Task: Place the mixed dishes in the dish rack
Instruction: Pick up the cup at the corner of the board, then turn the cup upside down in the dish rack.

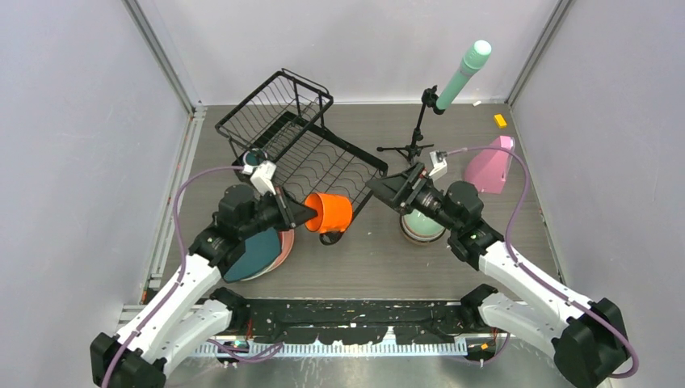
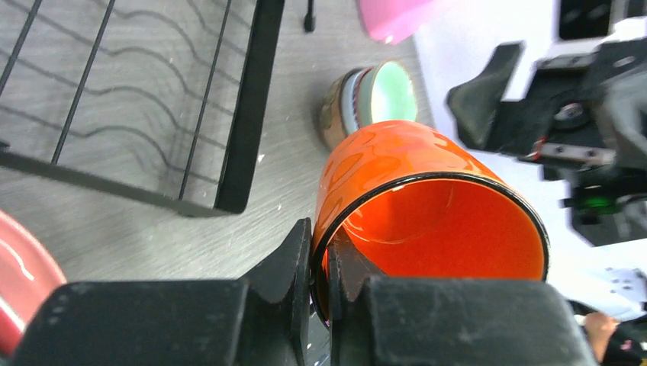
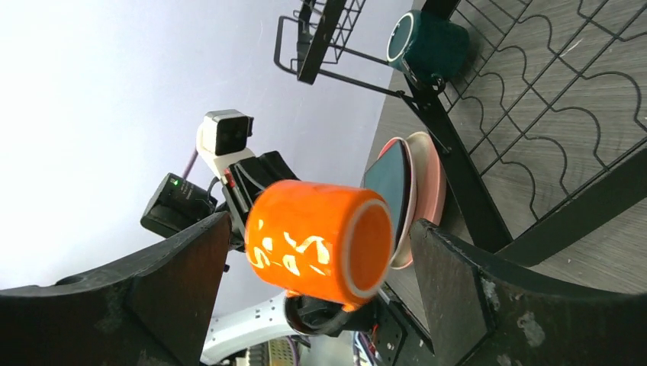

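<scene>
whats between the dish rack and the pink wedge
The black tripod holding the mint cylinder stands there, as the top view shows.

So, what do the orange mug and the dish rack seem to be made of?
The orange mug looks like glazed ceramic: it is glossy, with bright reflections and a thick wall. The dish rack looks like thin metal wire with a black coating, probably.

The left gripper (image 1: 300, 212) holds the orange mug (image 1: 329, 212) by its rim, lying on its side in the air, just beside the near corner of the black dish rack (image 1: 352, 148). The right gripper (image 1: 386, 191) faces the mug with jaws apart, above a stack of bowls (image 1: 422, 228).
</scene>
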Tool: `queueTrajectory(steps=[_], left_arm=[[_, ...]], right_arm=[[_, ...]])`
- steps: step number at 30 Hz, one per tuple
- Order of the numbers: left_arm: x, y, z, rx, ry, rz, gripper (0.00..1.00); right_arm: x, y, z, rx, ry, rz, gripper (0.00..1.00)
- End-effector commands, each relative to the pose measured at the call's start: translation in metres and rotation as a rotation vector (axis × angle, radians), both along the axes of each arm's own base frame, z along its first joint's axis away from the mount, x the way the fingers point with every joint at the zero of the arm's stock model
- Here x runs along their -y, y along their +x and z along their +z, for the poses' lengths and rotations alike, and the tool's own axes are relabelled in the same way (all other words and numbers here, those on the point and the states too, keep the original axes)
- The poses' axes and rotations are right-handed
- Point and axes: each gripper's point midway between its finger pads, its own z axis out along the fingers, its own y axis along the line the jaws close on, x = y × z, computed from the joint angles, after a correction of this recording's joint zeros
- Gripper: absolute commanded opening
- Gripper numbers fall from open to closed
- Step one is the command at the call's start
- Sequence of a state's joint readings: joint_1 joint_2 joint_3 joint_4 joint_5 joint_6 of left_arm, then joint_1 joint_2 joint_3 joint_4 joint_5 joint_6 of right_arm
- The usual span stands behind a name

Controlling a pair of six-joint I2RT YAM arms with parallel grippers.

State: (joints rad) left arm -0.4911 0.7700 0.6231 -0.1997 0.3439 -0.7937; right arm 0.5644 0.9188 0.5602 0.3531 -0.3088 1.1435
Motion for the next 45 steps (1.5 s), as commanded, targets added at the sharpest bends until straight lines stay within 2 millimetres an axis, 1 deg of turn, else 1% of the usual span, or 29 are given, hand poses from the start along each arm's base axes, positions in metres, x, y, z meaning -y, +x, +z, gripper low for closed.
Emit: queueTrajectory(steps=[1,3,4,5,6,7,8,9,10,13,15,19,24,26,27,31,32,34,39,45], left_arm=[[0.008,0.004,0.093,0.215,-0.274,-0.11,0.0],[0.01,0.006,0.1,0.219,-0.335,-0.156,0.0],[0.011,0.004,0.107,0.233,-0.378,-0.187,0.0],[0.012,0.005,0.108,0.227,-0.419,-0.21,0.0],[0.012,0.006,0.111,0.226,-0.453,-0.221,0.0],[0.013,0.007,0.112,0.22,-0.478,-0.232,0.0],[0.014,0.008,0.112,0.217,-0.49,-0.243,0.0],[0.015,0.008,0.112,0.221,-0.498,-0.253,0.0],[0.016,0.009,0.112,0.222,-0.505,-0.255,0.0],[0.015,0.01,0.113,0.229,-0.508,-0.247,0.0],[0.014,0.01,0.112,0.228,-0.51,-0.236,0.0],[0.012,0.011,0.112,0.208,-0.51,-0.209,0.0],[0.011,0.01,0.113,0.214,-0.438,-0.203,0.0],[0.01,0.011,0.116,0.221,-0.45,-0.196,0.0],[0.011,0.011,0.118,0.228,-0.461,-0.199,0.0],[0.012,0.01,0.121,0.229,-0.492,-0.21,0.0],[0.012,0.01,0.122,0.231,-0.499,-0.211,0.0],[0.011,0.009,0.123,0.233,-0.504,-0.212,0.0],[0.011,0.008,0.121,0.229,-0.502,-0.213,0.0],[0.012,0.009,0.118,0.227,-0.499,-0.214,0.0]], right_arm=[[0.006,-0.005,0.015,-0.006,0.134,0.045,0.93],[0.008,-0.004,0.012,-0.021,0.144,0.044,0.93],[0.008,-0.003,0.012,-0.022,0.15,0.045,0.93],[0.007,-0.004,0.01,-0.035,0.154,0.06,0.93],[0.006,-0.004,0.014,-0.02,0.167,0.07,0.93],[0.002,-0.005,0.013,-0.033,0.176,0.094,0.93],[0.001,-0.006,0.022,-0.004,0.197,0.109,0.93],[-0.002,-0.007,0.021,-0.015,0.205,0.134,0.93],[-0.005,-0.009,0.026,0.006,0.217,0.161,0.93],[-0.01,-0.011,0.038,0.032,0.246,0.211,0.93],[-0.012,-0.015,0.051,0.083,0.277,0.248,0.93],[-0.015,-0.017,0.059,0.113,0.297,0.281,0.93],[-0.02,-0.024,0.07,0.146,0.303,0.328,0.93],[-0.027,-0.029,0.072,0.163,0.294,0.352,0.93],[-0.031,-0.028,0.07,0.162,0.279,0.356,0.93],[-0.049,-0.033,0.065,0.144,0.269,0.4,0.93],[-0.053,-0.03,0.062,0.136,0.266,0.4,0.93],[-0.059,-0.032,0.059,0.129,0.265,0.417,0.93],[-0.074,-0.041,0.06,0.132,0.266,0.487,0.93],[-0.082,-0.045,0.065,0.139,0.273,0.537,0.93]])
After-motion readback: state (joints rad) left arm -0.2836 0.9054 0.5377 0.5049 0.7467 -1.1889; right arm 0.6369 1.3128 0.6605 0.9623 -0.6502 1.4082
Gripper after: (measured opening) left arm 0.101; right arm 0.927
